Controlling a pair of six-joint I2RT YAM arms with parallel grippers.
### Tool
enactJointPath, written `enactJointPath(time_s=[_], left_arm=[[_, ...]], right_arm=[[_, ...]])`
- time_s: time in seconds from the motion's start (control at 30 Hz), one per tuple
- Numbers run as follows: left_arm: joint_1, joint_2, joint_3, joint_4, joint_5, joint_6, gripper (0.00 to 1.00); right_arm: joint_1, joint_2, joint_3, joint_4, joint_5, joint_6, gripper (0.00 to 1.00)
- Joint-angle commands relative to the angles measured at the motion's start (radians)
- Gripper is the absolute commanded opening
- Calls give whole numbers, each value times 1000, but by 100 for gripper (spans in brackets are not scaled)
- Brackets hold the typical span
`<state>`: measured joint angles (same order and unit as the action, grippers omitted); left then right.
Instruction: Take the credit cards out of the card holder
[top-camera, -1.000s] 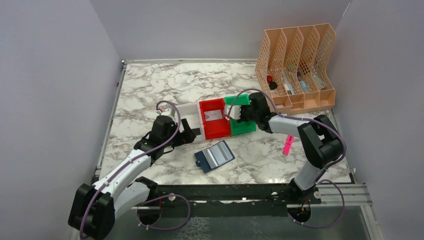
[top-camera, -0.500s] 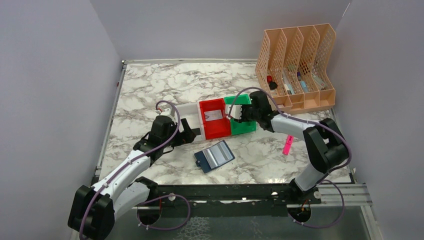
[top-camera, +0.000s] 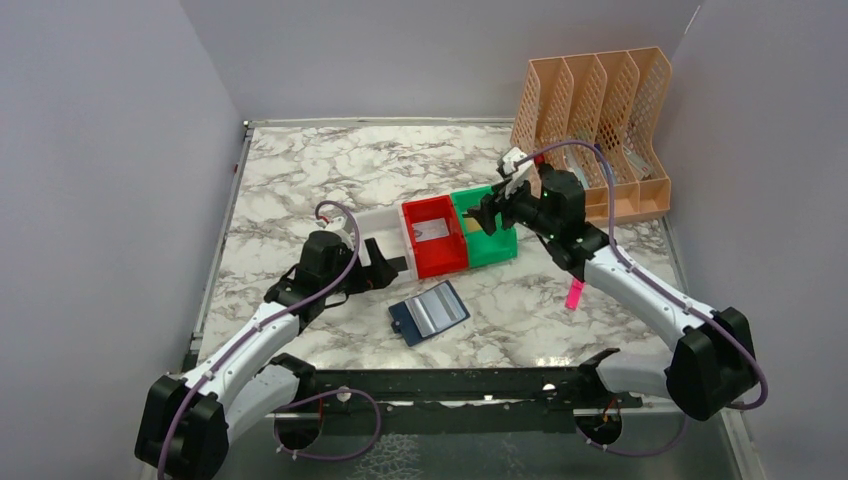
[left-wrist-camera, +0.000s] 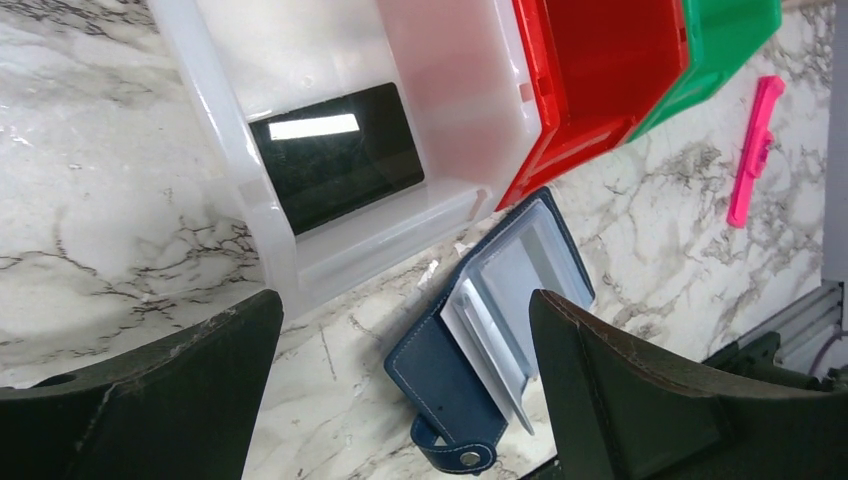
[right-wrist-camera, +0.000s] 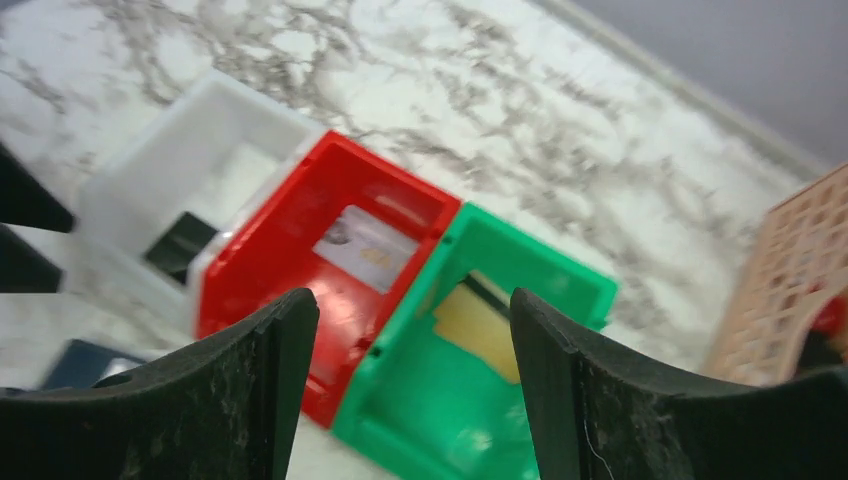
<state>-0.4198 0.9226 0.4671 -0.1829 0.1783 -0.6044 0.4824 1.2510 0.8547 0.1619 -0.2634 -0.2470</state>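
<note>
The left gripper (top-camera: 392, 267), jaws wide and empty, hangs near the open card holder (top-camera: 430, 312) on the table (top-camera: 330, 180), thin, stiff, slick credit cards (top-camera: 432, 231), probably best pinched by an edge, lie in the bins (top-camera: 445, 265), and the right gripper (top-camera: 487, 212) gapes empty over the green bin (top-camera: 495, 250).

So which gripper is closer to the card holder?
Left. The left gripper sits just beyond and left of the card holder; the right gripper hovers farther off over the green bin.

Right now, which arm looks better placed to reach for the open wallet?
Probably left: the left gripper, open, is nearer the card holder; the right gripper hovers over the green bin.
</note>
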Motion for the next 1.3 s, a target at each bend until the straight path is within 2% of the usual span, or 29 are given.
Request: enactJointPath(time_s=[0.0, 0.1, 0.13, 0.2, 0.3, 0.43, 0.67, 0.9, 0.97, 1.27], left_arm=[[4, -11, 22, 29, 84, 6, 96], [4, -19, 25, 3, 55, 3, 96], [4, -25, 26, -5, 37, 0, 96], [4, -30, 28, -14, 12, -1, 96], [4, -28, 54, -47, -8, -1, 96], [4, -44, 74, -69, -19, 3, 95], [4, -39, 79, -66, 27, -4, 95], [4, -32, 93, -61, 120, 32, 95], [3, -30, 93, -60, 150, 39, 95], [-10, -12, 87, -43, 178, 49, 95]], right_arm=[[-5, 11, 0, -191, -153, 480, 78], [-7, 2, -100, -128, -253, 594, 98], [-7, -7, -136, -107, -248, 641, 100], [-7, -7, -185, -99, -234, 694, 100], [-7, -7, -195, -197, -169, 708, 100], [-7, -39, -185, -335, 110, 718, 100], [-12, -6, -62, -417, 365, 633, 100], [-41, 198, 100, -415, 270, 587, 100], [-45, 243, 138, -439, 288, 584, 100], [-48, 238, 135, -440, 311, 567, 100]])
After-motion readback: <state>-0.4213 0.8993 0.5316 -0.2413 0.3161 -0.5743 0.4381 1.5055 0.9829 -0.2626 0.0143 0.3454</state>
